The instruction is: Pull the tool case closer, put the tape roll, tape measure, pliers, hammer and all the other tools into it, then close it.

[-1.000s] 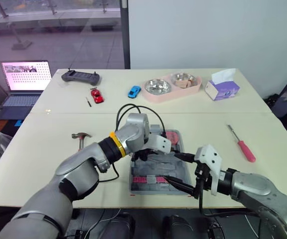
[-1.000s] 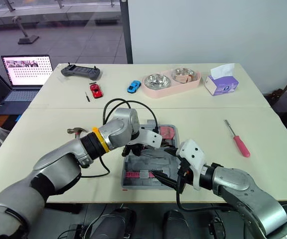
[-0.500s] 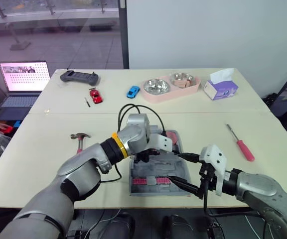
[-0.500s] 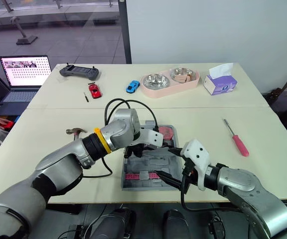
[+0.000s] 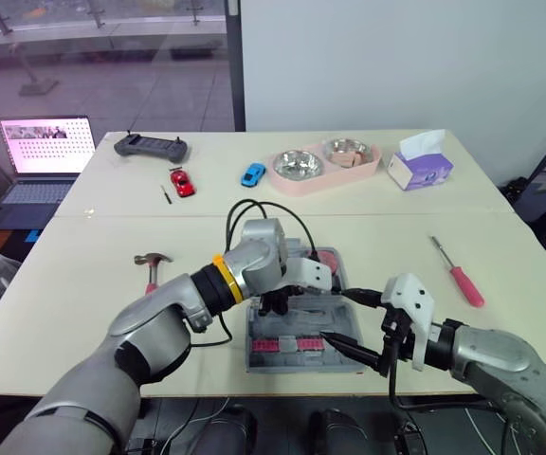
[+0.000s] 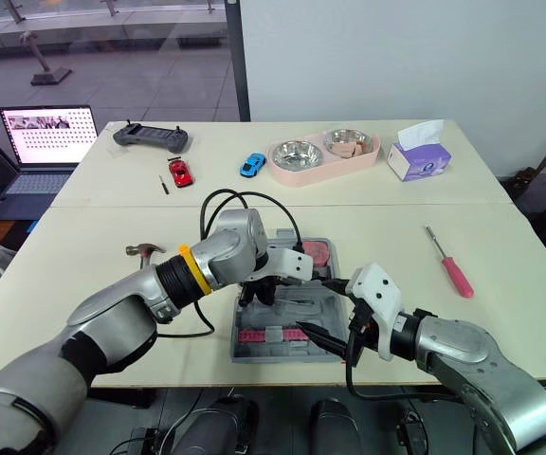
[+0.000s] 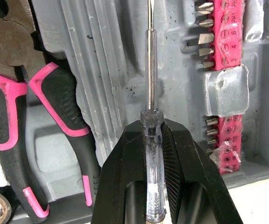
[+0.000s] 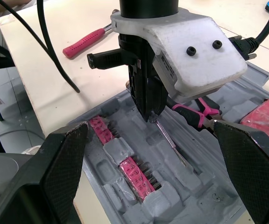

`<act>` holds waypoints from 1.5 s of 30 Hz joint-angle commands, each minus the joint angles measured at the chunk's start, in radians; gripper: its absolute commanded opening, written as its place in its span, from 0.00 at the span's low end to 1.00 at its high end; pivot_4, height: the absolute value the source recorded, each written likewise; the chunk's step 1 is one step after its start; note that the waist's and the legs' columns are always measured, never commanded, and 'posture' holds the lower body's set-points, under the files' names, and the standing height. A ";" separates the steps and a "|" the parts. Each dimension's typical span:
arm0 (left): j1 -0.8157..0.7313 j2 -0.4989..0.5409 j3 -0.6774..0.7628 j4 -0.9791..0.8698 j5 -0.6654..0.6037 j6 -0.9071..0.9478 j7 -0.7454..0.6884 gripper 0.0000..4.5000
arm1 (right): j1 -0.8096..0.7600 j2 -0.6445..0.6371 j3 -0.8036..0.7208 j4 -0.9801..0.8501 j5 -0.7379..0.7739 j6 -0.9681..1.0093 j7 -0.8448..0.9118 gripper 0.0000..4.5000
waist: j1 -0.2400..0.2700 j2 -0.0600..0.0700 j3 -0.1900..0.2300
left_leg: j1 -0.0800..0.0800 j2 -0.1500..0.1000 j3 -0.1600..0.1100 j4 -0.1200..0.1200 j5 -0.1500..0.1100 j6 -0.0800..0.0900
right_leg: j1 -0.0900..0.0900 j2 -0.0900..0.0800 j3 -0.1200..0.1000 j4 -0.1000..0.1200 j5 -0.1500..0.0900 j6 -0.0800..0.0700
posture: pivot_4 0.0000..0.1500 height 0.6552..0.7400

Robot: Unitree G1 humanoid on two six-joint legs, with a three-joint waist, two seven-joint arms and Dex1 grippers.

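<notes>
The grey tool case lies open near the table's front edge. Pink-handled pliers and pink bit strips sit in its tray, and a pink-red object lies at its far right corner. My left gripper hangs over the tray, shut on a clear-handled screwdriver whose metal shaft points right, about level. My right gripper stands open at the case's near right side, fingers spread wide. The hammer lies on the table to the left of the case.
A red-handled screwdriver lies to the right. At the back are a small dark tool, two toy cars, a controller, pink bowls and a tissue box. A laptop stands off the table's left.
My left gripper has shifted a little sideways over the tray with the screwdriver. My right gripper has drawn back slightly toward the right.
</notes>
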 commanded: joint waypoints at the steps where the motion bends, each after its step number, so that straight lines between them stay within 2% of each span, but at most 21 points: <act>1: -0.035 0.023 0.050 -0.030 -0.024 0.035 0.004 0.01 | -0.002 -0.004 -0.014 -0.022 0.011 -0.001 -0.002 1.00 | -0.001 0.000 0.000 | 0.000 0.000 0.000 0.000 0.000 0.000 | 0.000 0.000 0.000 0.000 0.000 0.000 | 1.00 1.00; 8: -0.048 0.052 0.032 -0.055 -0.039 0.036 0.001 0.01 | -0.011 0.001 -0.007 -0.021 0.012 0.005 -0.004 1.00 | 0.000 0.000 0.000 | 0.000 0.000 0.000 0.000 0.000 0.000 | 0.000 0.000 0.000 0.000 0.000 0.000 | 1.00 1.00; 33: -0.005 0.031 0.004 -0.050 -0.050 0.041 0.060 0.01 | 0.002 -0.001 -0.012 -0.033 0.019 0.008 -0.014 1.00 | 0.000 0.000 0.000 | 0.000 0.000 0.000 0.000 0.000 0.000 | 0.000 0.000 0.000 0.000 0.000 0.000 | 1.00 1.00; 42: -0.029 0.050 0.029 -0.120 -0.087 0.089 0.061 0.99 | 0.004 -0.003 -0.012 -0.026 0.017 0.001 -0.003 1.00 | 0.000 0.000 0.000 | 0.000 0.000 0.000 0.000 0.000 0.000 | 0.000 0.000 0.000 0.000 0.000 0.000 | 1.00 1.00; 45: -0.039 0.071 0.048 -0.170 -0.110 0.112 0.058 0.99 | 0.001 -0.002 -0.010 -0.021 0.013 0.000 0.001 1.00 | 0.000 0.000 0.000 | 0.000 0.000 0.000 0.000 0.000 0.000 | 0.000 0.000 0.000 0.000 0.000 0.000 | 1.00 1.00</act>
